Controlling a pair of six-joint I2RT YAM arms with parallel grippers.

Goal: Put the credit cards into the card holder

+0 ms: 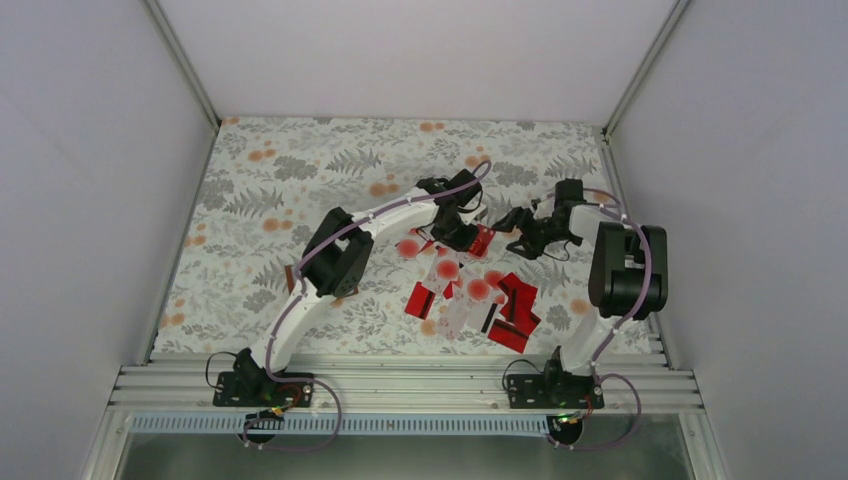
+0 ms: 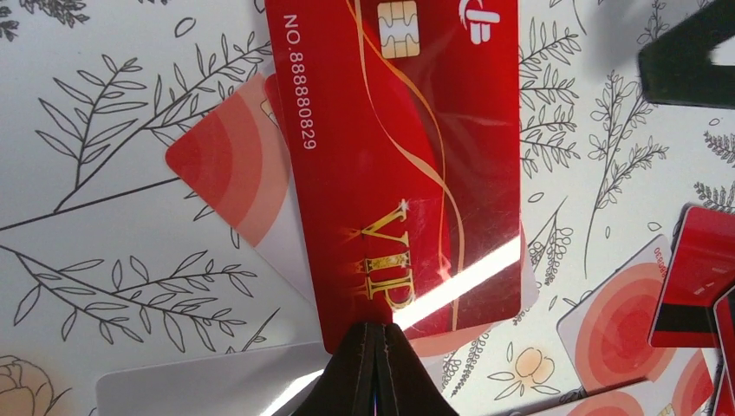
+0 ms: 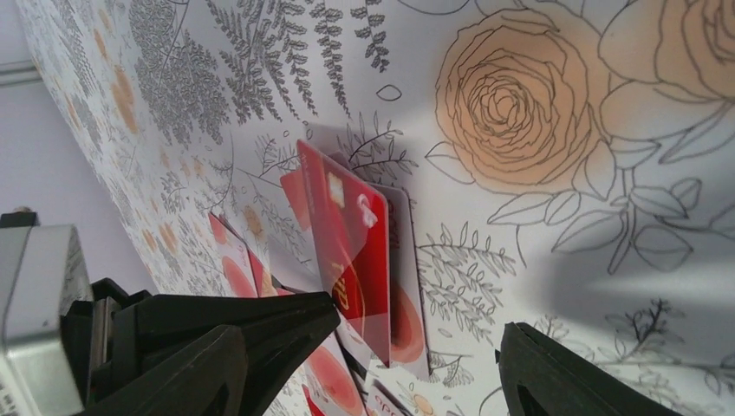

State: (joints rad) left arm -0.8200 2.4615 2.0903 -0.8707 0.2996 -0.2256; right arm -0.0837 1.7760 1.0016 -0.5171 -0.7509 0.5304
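Observation:
My left gripper (image 2: 374,351) is shut on the short edge of a red credit card (image 2: 399,165) marked VIP and holds it tilted above the table. In the top view this gripper (image 1: 463,236) and its card (image 1: 482,241) hang over the pile of credit cards (image 1: 470,292), red ones and white ones with red blotches. My right gripper (image 1: 516,243) faces the held card from the right, open, and nothing is between its fingers. In the right wrist view the card (image 3: 351,260) is tilted ahead of that gripper (image 3: 364,381). A small brown edge (image 1: 291,277) peeks out by the left elbow; whether it is the card holder is unclear.
A white card with a red blotch (image 2: 234,178) lies under the held card. More cards (image 2: 646,312) lie to its right. The flowered cloth (image 1: 300,170) covers the table, with white walls on three sides and a metal rail (image 1: 400,385) at the near edge.

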